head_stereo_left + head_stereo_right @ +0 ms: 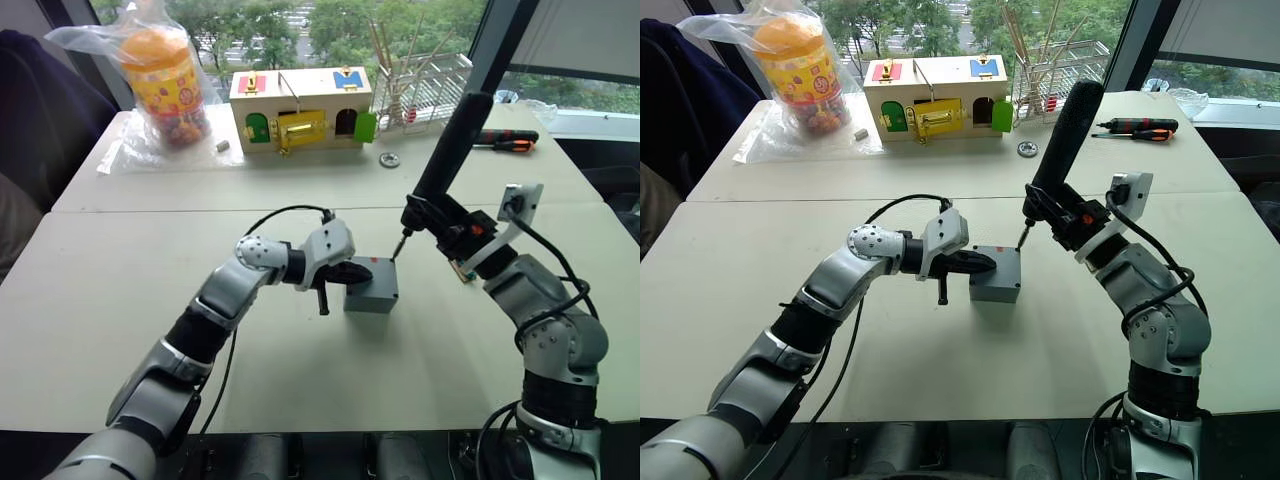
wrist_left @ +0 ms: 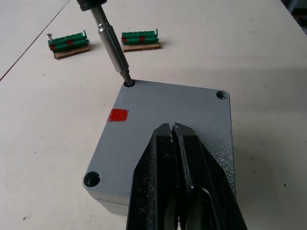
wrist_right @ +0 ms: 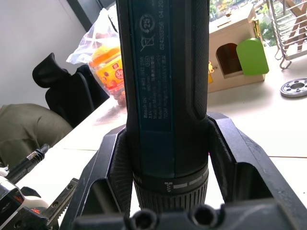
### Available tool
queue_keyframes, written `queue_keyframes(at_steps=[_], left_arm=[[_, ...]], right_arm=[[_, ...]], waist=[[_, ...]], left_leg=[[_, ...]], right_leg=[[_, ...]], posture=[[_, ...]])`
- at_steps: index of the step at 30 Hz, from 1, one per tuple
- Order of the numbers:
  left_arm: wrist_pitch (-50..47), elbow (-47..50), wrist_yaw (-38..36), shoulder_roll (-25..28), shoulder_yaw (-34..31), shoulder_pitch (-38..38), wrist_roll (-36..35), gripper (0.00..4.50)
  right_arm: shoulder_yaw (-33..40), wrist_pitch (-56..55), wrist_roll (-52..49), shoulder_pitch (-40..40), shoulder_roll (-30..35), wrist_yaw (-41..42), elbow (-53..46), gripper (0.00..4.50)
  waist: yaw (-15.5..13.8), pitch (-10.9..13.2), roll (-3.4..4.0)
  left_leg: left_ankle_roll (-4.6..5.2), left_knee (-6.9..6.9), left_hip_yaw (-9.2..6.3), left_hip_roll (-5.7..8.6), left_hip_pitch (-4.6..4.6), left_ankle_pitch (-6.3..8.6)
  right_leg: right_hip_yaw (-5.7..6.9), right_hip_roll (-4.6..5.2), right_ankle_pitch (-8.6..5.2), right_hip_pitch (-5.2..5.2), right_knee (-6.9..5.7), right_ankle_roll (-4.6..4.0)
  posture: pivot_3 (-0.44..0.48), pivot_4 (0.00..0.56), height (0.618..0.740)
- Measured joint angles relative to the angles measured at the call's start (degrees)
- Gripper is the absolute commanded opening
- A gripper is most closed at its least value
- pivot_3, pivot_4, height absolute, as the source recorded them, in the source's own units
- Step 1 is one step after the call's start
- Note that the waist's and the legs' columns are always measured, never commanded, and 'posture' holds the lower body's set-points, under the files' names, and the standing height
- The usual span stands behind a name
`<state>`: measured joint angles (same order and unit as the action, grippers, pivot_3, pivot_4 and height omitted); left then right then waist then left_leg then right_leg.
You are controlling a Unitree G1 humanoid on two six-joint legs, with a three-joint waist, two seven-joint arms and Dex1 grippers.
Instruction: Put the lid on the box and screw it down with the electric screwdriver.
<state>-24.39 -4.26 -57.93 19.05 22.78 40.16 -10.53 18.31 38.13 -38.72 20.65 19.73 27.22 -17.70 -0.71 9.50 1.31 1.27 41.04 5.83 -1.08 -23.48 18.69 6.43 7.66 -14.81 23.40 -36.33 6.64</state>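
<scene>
From the head we see the lid (image 1: 372,271) seated on the box (image 1: 371,297) mid-table, our left gripper (image 1: 345,273) resting on it. In the left wrist view its fingers (image 2: 184,182) are pressed together atop the lid, the bit sitting in a corner hole. In the right wrist view our right gripper (image 3: 168,163) clamps the screwdriver (image 3: 163,96).

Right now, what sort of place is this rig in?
Probably an office or lab test room, upper floor: pale tables by large windows over treetops, a wooden latch box, hand screwdrivers, and a dark chair.

Pale tables (image 1: 300,190) before sunlit windows (image 1: 300,30)
</scene>
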Motion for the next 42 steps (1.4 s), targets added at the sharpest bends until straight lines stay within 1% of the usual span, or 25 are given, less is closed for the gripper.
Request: queue_keyframes(at_steps=[4, 11, 17, 19, 22, 27, 33, 42], left_arm=[[-0.1, 0.1, 0.0, 0.0, 0.0, -0.1, 0.0, 0.00], [-0.2, 0.0, -0.1, 0.1, 0.0, -0.3, 0.0, 0.00], [-0.3, -0.2, -0.1, 0.2, 0.0, -0.6, 0.1, 0.00], [-0.3, -0.5, -0.1, 0.2, 0.0, -0.7, 0.1, 0.00], [-0.3, -1.1, -0.1, 0.1, 0.0, -0.7, 0.1, 0.00], [-0.1, -1.3, 0.0, 0.1, 0.0, -1.1, 0.4, 0.00], [-0.1, -1.4, 0.2, -0.1, 0.0, -1.3, 1.2, 0.00], [0.0, -1.6, 0.5, -0.5, 0.1, -1.6, 1.6, 0.00]], right_arm=[[-1.5, -2.4, 0.8, -0.9, 0.5, 0.3, -0.2, 1.80], [-6.1, -7.2, 4.3, -4.8, 2.7, 2.3, -4.2, 1.80], [-9.1, -10.8, 7.7, -7.7, 3.9, 3.3, -5.9, 1.80], [-9.6, -11.1, 8.4, -8.0, 3.8, 2.9, -5.8, 1.80], [-10.0, -11.0, 8.9, -7.9, 3.1, 1.4, -5.4, 1.80], [-10.2, -11.0, 9.0, -7.8, 3.1, 0.6, -4.6, 1.80], [-10.5, -11.0, 9.4, -7.9, 3.0, 0.5, -4.2, 1.80], [-11.2, -11.1, 10.5, -7.9, 1.7, -1.1, -3.8, 1.80]], waist=[[0.0, 0.0, -0.01], [0.0, -0.1, -0.18], [0.1, -0.5, -0.72], [0.1, -0.8, -0.98], [0.1, -1.0, -1.16], [0.0, -1.3, -1.29], [0.1, -1.3, -1.31], [0.0, -1.7, -1.44]], left_leg=[[0.00, 0.00, 0.00, 0.00, 0.03, 0.00], [0.01, -0.01, -0.06, -0.04, 0.13, 0.01], [0.01, -0.03, -0.19, -0.11, 0.20, 0.01], [0.02, -0.03, -0.20, -0.16, 0.24, 0.02], [0.04, -0.03, -0.20, -0.31, 0.31, 0.03], [0.08, -0.06, -0.21, -0.33, 0.44, 0.06], [0.22, -0.17, -0.20, -0.35, 0.97, 0.18], [0.25, -0.18, -0.21, -0.36, 0.99, 0.20]], right_leg=[[0.00, 0.00, 0.00, -0.03, 0.01, 0.00], [-0.02, -0.01, 0.00, -0.09, 0.02, -0.01], [-0.02, -0.04, -0.01, -0.16, 0.03, -0.02], [-0.02, -0.05, -0.01, -0.21, 0.04, -0.02], [-0.01, -0.06, -0.02, -0.30, 0.08, -0.03], [0.00, -0.06, -0.02, -0.45, 0.11, -0.04], [0.00, -0.04, -0.03, -0.97, 0.24, -0.06], [-0.01, 0.00, -0.05, -0.98, 0.25, -0.08]], posture=[[0.000, 0.150, 0.708], [0.000, 0.150, 0.708], [0.000, 0.150, 0.708], [0.000, 0.150, 0.708], [0.000, 0.150, 0.708], [0.000, 0.150, 0.708], [0.000, 0.150, 0.708], [0.000, 0.150, 0.708]])
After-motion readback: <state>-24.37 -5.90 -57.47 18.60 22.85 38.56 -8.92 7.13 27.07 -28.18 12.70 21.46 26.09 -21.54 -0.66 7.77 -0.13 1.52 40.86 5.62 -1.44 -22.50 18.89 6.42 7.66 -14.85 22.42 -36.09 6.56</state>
